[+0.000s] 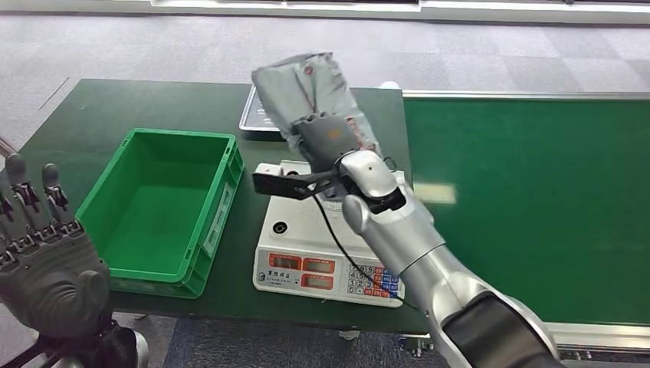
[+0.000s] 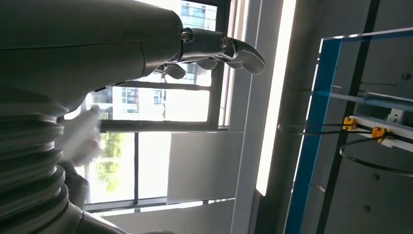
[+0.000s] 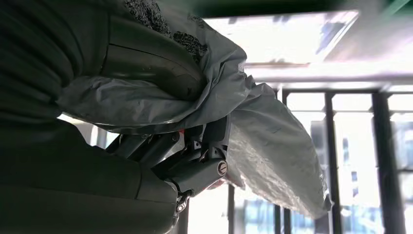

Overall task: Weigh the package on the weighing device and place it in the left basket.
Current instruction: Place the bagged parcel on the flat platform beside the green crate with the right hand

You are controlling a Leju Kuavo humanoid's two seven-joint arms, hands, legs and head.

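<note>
Tabletop [image 1: 92, 115], dark green, carries a green basket [image 1: 130, 261] on the left and a white weighing scale [image 1: 306, 257] just beside it, with a green conveyor belt [image 1: 536, 207] to the right. Above the scale, the right hand [image 1: 326, 138] grips a grey plastic package [image 1: 303, 84], lifted clear of the platform and tilted away from the robot. Near the basket's front corner, the left hand [image 1: 46, 253] is raised, fingers apart, holding nothing.

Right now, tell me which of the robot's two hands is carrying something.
The right hand: it grips the grey package, lifted above the scale. The left hand holds nothing, its fingers spread beside the green basket.
</note>
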